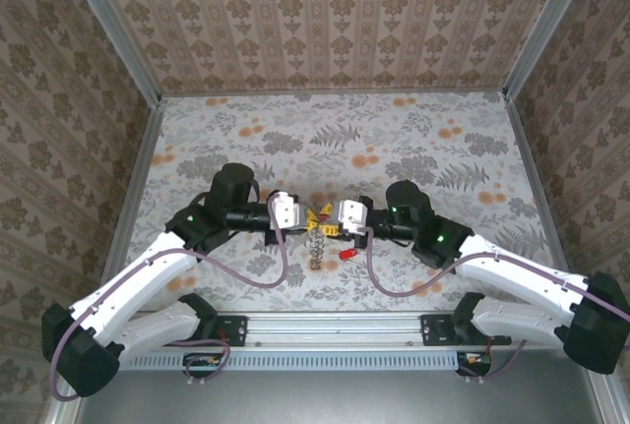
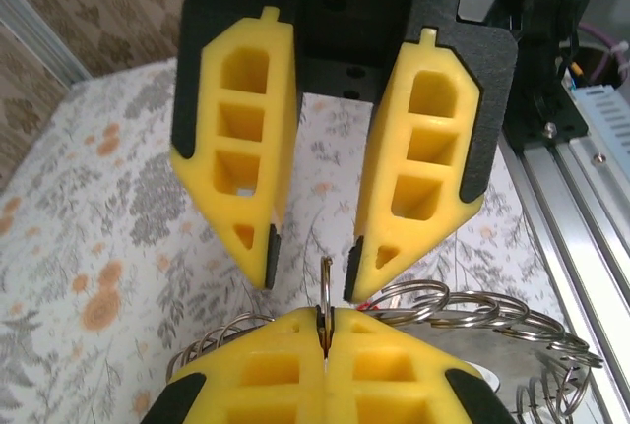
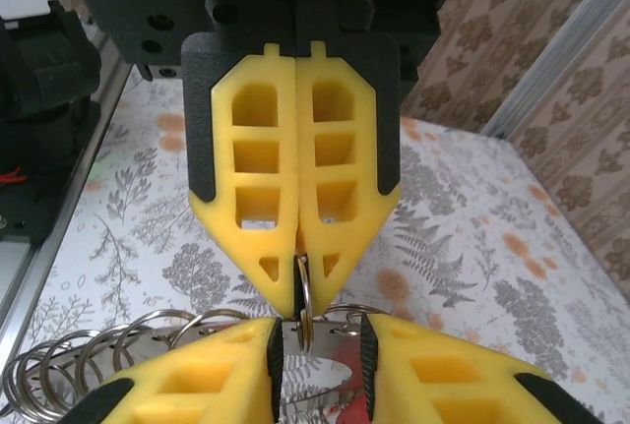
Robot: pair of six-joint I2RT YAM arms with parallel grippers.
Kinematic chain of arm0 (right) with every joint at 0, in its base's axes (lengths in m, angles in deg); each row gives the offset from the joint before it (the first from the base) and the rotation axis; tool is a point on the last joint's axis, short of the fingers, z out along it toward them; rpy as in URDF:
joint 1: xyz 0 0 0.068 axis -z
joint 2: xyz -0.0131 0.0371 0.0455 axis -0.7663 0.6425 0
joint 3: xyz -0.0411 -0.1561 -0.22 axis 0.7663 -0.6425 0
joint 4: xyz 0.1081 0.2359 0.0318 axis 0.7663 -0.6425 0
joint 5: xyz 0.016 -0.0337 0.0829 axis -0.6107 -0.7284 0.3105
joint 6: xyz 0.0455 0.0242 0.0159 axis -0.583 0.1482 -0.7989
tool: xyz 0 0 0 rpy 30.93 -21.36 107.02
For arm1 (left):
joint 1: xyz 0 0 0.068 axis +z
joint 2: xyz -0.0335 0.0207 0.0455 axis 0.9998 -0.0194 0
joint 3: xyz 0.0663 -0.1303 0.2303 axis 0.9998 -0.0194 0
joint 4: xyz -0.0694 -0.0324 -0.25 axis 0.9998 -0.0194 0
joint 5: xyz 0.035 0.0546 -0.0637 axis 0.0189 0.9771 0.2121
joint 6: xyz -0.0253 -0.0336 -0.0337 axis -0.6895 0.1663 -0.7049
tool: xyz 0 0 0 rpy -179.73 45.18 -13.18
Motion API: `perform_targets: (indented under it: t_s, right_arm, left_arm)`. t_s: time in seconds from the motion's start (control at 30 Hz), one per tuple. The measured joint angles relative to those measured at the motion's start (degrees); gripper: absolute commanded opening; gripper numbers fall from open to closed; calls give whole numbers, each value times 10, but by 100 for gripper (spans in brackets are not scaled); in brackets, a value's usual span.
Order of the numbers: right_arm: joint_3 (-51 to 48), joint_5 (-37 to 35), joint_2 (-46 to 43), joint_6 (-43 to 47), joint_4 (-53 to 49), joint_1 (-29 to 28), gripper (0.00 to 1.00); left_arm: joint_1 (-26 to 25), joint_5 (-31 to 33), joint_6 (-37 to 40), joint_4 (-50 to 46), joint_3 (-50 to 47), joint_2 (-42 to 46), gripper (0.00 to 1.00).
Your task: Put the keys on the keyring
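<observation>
The keyring hangs between the two grippers over the middle of the table, its silvery coils trailing down. My left gripper is shut on one thin metal loop of the keyring, held edge-on and upright. My right gripper faces it nose to nose and stands open. Its black pads sit on either side of that loop without touching it. A red-headed key lies on the cloth just right of the hanging coils; its red head shows below my right fingers.
The floral cloth covers the table behind the grippers. An aluminium rail runs along the near edge between the arm bases. Patterned walls with metal posts close in the left, right and back sides.
</observation>
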Motion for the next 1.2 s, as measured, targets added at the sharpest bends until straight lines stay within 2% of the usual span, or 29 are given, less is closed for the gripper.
perform_targets:
  t_s: [0.33, 0.57, 0.7, 0.73, 0.83, 0.97, 1.07, 1.2]
  right_arm:
    - [-43, 20, -78, 8, 17, 11, 36]
    - [-43, 45, -84, 20, 24, 11, 37]
    - [-43, 44, -85, 40, 14, 12, 45]
    - [-40, 40, -88, 59, -8, 13, 46]
    - [2, 2, -85, 153, -162, 21, 47]
    - [60, -49, -43, 247, -337, 34, 47]
    - [55, -54, -28, 268, -392, 36, 46]
    - [31, -55, -28, 278, -399, 36, 44]
  left_arm:
    - [21, -55, -7, 91, -47, 35, 0]
    - [28, -85, -5, 120, -56, 44, 0]
    - [28, -87, 11, 117, -56, 48, 0]
    - [28, -87, 17, 113, -55, 49, 0]
    - [28, -85, 42, 84, -50, 52, 0]
    - [28, -69, 88, 45, -46, 59, 0]
    - [28, -54, 135, 22, -46, 68, 0]
    - [24, -41, 200, -8, -46, 77, 0]
